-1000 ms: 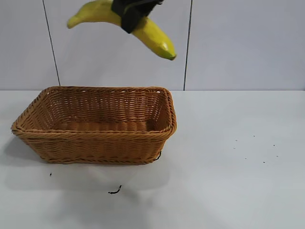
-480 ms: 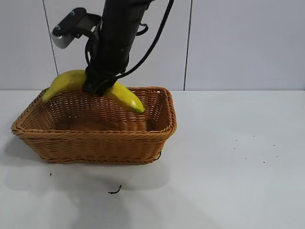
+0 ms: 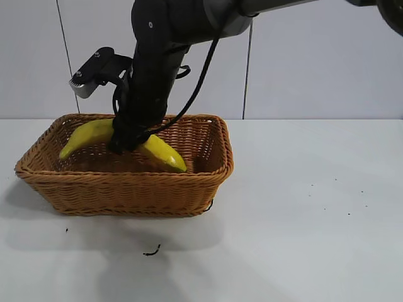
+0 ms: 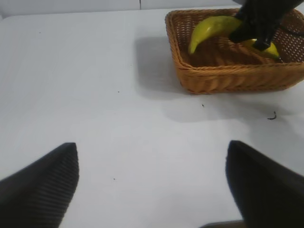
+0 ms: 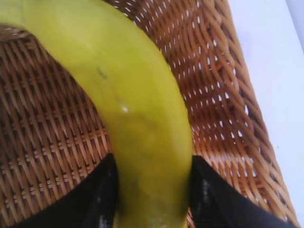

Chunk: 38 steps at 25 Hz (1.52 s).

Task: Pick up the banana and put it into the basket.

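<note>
The rectangular tan-brown woven wicker basket (image 3: 129, 189) with sloping sides and a braided rim stands on the white table (image 3: 302, 214), near the table's left edge in the exterior view.

The right gripper (image 3: 129, 139) reaches down inside the basket from above. Its black fingers (image 5: 107, 194) are closed on the middle of the long, curved bright yellow banana (image 3: 160, 153), one finger on each side of the fruit. The banana is inside the basket, below the level of the rim and tilted: one end points toward the basket's left wall, and the greenish tip points down toward the right part of the basket floor. Whether the tip touches the weave cannot be determined.

The left gripper (image 4: 152, 183) hovers above bare table, well apart from the basket. Its two dark fingers (image 4: 40, 187) are spread wide and hold nothing.

A small dark scrap (image 3: 151, 251) lies on the table just in front of the basket.
</note>
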Each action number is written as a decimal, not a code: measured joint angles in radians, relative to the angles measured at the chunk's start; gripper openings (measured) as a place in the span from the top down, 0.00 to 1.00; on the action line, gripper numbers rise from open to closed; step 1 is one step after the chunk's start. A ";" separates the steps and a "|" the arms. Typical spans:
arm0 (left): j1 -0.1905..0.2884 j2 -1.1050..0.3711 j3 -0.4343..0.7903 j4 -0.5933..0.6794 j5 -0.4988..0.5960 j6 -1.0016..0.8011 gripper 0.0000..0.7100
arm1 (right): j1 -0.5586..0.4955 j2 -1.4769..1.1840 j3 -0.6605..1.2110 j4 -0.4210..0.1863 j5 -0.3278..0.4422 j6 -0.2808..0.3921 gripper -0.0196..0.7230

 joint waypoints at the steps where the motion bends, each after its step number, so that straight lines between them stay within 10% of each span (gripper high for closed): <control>1: 0.000 0.000 0.000 0.000 0.000 0.000 0.11 | 0.000 -0.001 0.000 0.002 0.003 0.001 0.16; 20: 0.000 0.000 0.000 0.000 0.000 0.000 0.11 | -0.212 -0.223 -0.007 -0.022 0.381 0.487 0.05; 38: 0.000 0.000 0.000 0.000 0.000 0.000 0.11 | -0.649 -0.223 -0.007 0.041 0.516 0.508 0.05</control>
